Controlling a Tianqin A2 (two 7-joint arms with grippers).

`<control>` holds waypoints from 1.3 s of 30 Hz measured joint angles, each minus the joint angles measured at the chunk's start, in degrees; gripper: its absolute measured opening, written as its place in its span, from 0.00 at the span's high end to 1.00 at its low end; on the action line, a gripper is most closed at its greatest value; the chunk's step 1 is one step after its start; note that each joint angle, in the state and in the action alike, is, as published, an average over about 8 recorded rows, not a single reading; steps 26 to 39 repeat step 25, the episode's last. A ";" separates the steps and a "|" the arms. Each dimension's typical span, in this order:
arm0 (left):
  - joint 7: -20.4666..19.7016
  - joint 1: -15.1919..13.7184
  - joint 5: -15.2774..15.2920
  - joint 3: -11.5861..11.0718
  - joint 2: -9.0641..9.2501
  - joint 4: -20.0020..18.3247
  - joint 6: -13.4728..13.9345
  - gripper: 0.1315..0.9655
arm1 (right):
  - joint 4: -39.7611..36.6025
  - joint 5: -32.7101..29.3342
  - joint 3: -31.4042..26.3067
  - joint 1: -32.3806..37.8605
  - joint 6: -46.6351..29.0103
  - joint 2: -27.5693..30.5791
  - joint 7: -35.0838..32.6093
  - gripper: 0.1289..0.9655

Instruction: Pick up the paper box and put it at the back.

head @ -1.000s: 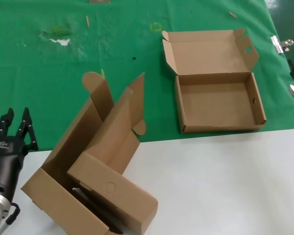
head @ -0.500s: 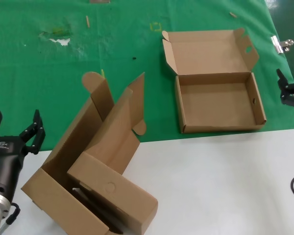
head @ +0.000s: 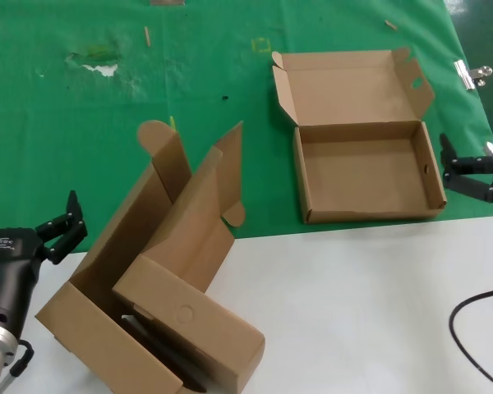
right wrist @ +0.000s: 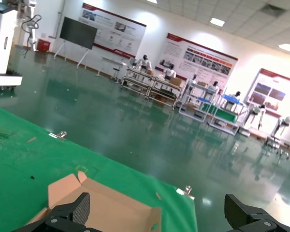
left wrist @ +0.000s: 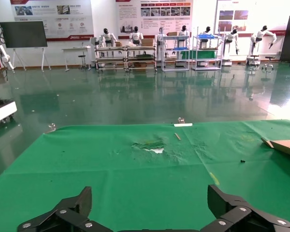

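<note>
The shallow brown corrugated cardboard mailer box (head: 368, 168), lid hinged open, is seen on the green cloth (head: 82, 107); probably light, crushable; a side wall is best pinched by the spread right gripper (head: 468, 174) beside it; the left gripper (head: 33, 234) is spread too.

A big brown carton (head: 160, 271) sits half on the white tabletop (head: 370, 304), its flaps standing open and one rounded ear (head: 154, 131) poking up toward the far side. A smaller brown box with a round dimple (head: 189, 324) lies tilted inside it. A silver binder clip (head: 473, 73) grips the far right edge. A black cable (head: 468, 328) loops across the white top at the near right. Out past the table, a glossy green floor (left wrist: 135, 101) runs to racks with white robot figures (left wrist: 135, 36) and wall posters (right wrist: 116, 29).
</note>
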 joint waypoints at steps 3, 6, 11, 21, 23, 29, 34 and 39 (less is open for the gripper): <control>-0.01 0.00 0.00 0.00 0.00 0.00 0.00 0.17 | -0.81 0.39 -1.05 0.30 0.89 -1.15 0.12 0.00; -0.01 0.00 0.00 0.00 0.00 0.00 0.00 0.11 | -1.62 0.77 -2.08 0.60 1.79 -2.29 0.23 0.00; -0.01 0.00 0.00 0.00 0.00 0.00 0.00 0.09 | -2.95 1.40 -3.79 1.10 3.27 -4.17 0.41 0.00; -0.01 0.00 0.00 0.00 0.00 0.00 0.00 0.01 | -5.63 2.68 -7.24 2.09 6.26 -7.95 0.81 0.00; -0.01 0.00 0.00 0.00 0.00 0.00 0.00 0.01 | -6.02 2.87 -7.74 2.24 6.69 -8.50 0.87 0.00; -0.01 0.00 0.00 0.00 0.00 0.00 0.00 0.01 | -6.30 3.00 -8.09 2.34 7.00 -8.89 0.91 0.00; -0.01 0.00 0.00 0.00 0.00 0.00 0.00 0.01 | -6.30 3.00 -8.09 2.34 7.00 -8.89 0.91 0.00; -0.01 0.00 0.00 0.00 0.00 0.00 0.00 0.01 | -6.30 3.00 -8.09 2.34 7.00 -8.89 0.91 0.00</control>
